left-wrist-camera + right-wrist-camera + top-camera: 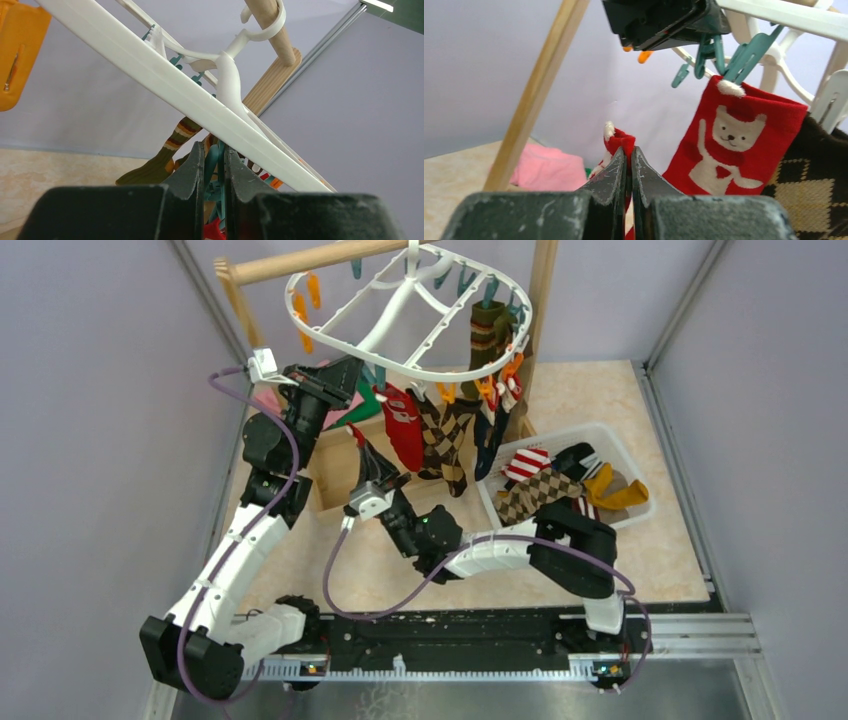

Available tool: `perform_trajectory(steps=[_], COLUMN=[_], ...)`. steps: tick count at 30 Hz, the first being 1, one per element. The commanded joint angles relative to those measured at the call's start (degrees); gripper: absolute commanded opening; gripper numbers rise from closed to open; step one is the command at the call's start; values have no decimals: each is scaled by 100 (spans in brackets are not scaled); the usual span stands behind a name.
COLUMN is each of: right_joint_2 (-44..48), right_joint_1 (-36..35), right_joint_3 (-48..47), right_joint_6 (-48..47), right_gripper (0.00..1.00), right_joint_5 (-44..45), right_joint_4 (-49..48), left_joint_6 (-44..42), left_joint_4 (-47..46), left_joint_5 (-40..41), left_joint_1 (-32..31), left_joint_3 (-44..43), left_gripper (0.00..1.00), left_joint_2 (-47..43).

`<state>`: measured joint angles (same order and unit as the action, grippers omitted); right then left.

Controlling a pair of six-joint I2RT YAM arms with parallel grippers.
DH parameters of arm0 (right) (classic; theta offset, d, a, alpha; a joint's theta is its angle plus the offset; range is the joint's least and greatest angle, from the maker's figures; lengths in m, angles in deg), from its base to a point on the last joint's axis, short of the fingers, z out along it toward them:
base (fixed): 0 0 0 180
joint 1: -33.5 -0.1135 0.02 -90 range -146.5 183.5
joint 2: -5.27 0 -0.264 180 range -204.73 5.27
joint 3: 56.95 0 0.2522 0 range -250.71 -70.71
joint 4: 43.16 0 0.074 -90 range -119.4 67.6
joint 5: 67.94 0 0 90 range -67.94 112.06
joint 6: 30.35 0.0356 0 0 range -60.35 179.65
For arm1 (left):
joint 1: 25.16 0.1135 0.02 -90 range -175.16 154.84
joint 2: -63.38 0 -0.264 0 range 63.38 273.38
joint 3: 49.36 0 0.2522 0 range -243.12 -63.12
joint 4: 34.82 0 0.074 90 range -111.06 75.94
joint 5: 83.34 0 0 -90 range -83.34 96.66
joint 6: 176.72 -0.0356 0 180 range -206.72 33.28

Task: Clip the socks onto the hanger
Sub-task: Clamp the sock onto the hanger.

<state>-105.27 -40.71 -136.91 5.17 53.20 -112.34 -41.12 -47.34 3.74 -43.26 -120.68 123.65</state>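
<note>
While the left pincer [214,151] squeezes a teal clip [214,172] hanging just under the near rim of the hanger [165,75], the right pincer [629,154] – pressed together on a red sock [620,141] – holds that sock upright below and a little to the left of the clip, not touching it. The white oval hanger is hooked over a wooden pole [272,25] above the far side of the worktop [660,560]. Several socks are already pegged along its near and right rim: a bear-patterned red sock [734,145] on a teal clip beside the left pincer, a brown argyle sock [445,440] touching it on the right, then a navy sock [490,440] and, higher up, a brown-green striped sock [487,335]. To the right, a white basket [632,466] on the worktop holds the loose socks [545,485] – argyle, striped, black and mustard among them. A pink cloth [549,170] lies behind the raised sock.
</note>
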Motion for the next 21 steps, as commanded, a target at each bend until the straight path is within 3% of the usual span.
perform_trajectory(steps=[1, 11, 21], right_joint_2=[-140, -279, -1005], right_joint_1=[21, 199, 87], right_joint_3=[-541, -1048, -1762], right_joint_6=[-737, -1158, -1678], right_gripper=[0, 0, 0], right_joint_5=[410, 389, 615], right_joint_4=[-1573, -1574, -1576], left_joint_6=[-27, -230, -425], left_joint_4=[293, 362, 399], left_joint_5=[220, 149, -210], left_joint_1=[27, 27, 27], left_joint_3=[23, 43, 9], left_gripper=[7, 6, 6], left_joint_2=[-39, -68, 39])
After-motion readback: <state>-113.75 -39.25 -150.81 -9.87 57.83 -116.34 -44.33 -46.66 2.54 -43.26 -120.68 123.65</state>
